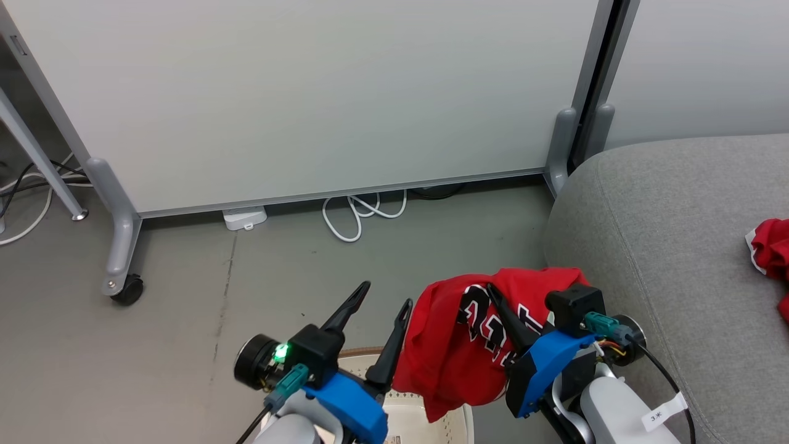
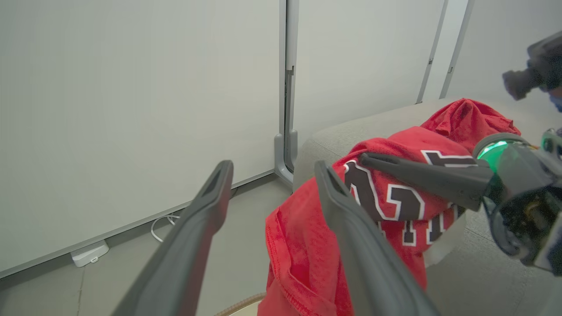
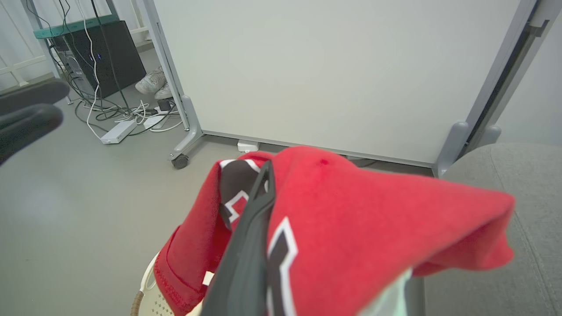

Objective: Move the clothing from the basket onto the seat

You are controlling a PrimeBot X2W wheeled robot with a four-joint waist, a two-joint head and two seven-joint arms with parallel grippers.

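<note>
The right gripper (image 1: 493, 291) was clamped shut on a red jersey (image 1: 444, 351). One dark finger lay across the black-and-white lettering and the other was hidden under the cloth. The jersey hung in the air just off the rounded end of the grey sofa (image 1: 666, 246), its bunched top near the sofa's edge and its loose hem trailing down on the side away from the sofa.

Below that hem, on the floor beside the sofa's end, stood the cream basket (image 1: 404, 416) (just a slice of its perforated wall and brown rim showed).

The left gripper (image 1: 386, 293) was on the far side of the jersey from the sofa, its two fingers spread wide with nothing between them. The nearer finger was just beside the red cloth; I could not tell whether it touched.

A second red garment (image 1: 773, 246) with white trim lay on the sofa's seat, well apart from the held one.

Past the sofa's end stood a pale partition panel (image 1: 308, 92) on casters, with a looped white cable (image 1: 360, 216) on the floor under its lower edge.
</note>
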